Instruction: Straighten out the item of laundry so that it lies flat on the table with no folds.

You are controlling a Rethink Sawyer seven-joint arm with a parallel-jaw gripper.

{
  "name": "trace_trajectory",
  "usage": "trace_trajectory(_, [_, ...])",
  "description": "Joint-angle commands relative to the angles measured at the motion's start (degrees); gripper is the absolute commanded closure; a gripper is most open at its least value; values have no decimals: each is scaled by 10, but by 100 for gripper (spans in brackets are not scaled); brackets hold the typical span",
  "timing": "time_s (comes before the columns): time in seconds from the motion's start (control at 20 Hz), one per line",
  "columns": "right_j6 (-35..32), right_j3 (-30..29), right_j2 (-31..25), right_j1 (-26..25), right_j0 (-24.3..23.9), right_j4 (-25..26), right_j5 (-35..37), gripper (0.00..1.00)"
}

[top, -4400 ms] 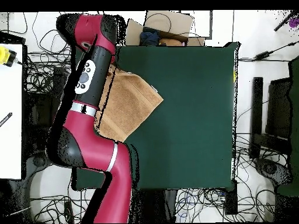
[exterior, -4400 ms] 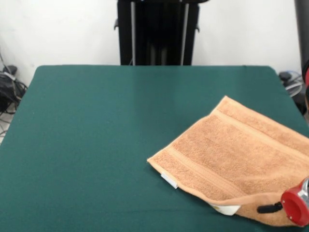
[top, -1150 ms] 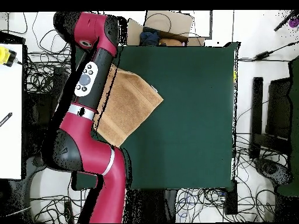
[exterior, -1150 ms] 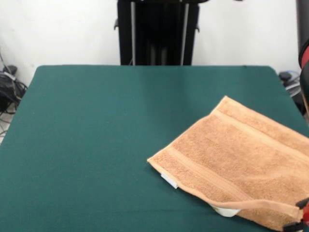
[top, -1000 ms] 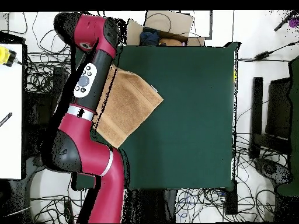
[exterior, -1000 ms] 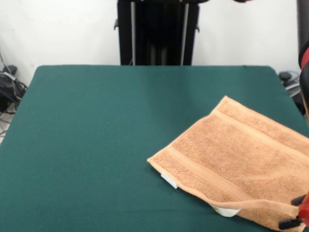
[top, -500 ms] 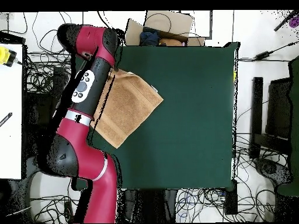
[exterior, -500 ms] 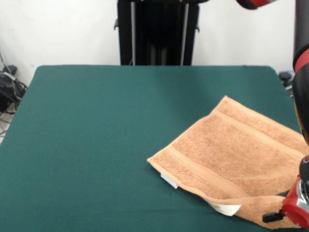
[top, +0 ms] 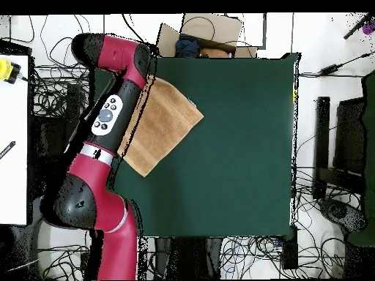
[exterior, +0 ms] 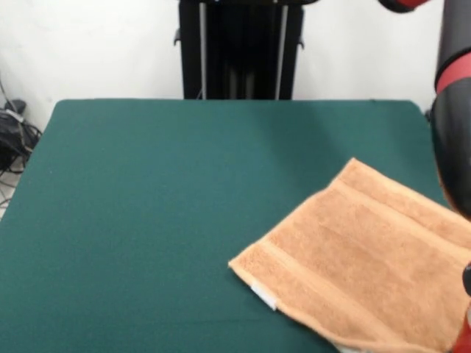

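Orange-tan terry towel (exterior: pixel 368 265) lies at an angle along one side edge of my dark green felt-covered table (exterior: pixel 162 191), under the red arm (top: pixel 110 121); gripper state: cannot tell.

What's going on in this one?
A red Sawyer arm is working on an orange-tan towel at one side of a green table. The towel lies spread, with a white tag at one edge. The arm reaches over the towel's outer side; its gripper isn't visible in either view.
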State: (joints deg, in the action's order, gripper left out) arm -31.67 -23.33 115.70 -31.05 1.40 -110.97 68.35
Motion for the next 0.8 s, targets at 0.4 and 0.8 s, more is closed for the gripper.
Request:
trace_trajectory(0.4, [77,153,-144,-15,-33,86,-263,0])
trace_trajectory(0.8, [-127,-21,-288,-11,64,161,-176,0])
